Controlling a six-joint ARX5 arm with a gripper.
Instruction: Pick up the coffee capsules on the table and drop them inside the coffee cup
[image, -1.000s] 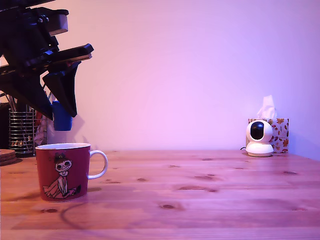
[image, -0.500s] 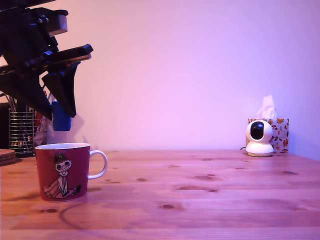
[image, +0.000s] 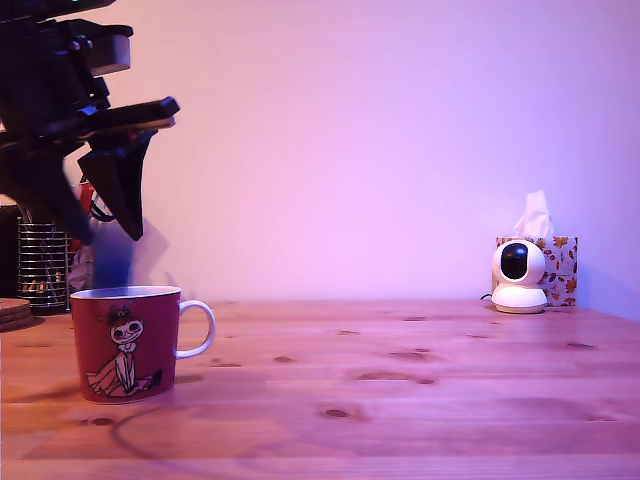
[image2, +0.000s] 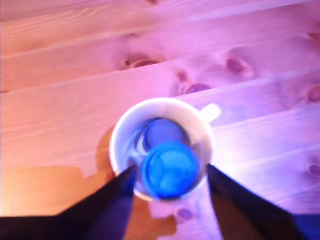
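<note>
Holds the fingers (image: 120, 190) of the gripper (image: 108, 234) spread wide, clamping nothing, with a blue capsule (image2: 170, 170) loose in the gap between them, smeared into a blur in the exterior view. Hangs directly above the coffee cup (image: 125, 345), whose white inside shows a second, darker capsule (image2: 161, 132) lying at the bottom. Leaves the cup standing at the exterior view's left on the table (image: 400, 400), handle toward that view's right, with a mesh pen holder (image: 42, 265) behind it and a white camera (image: 519, 275) and tissue box (image: 562, 262) well apart at the right.
</note>
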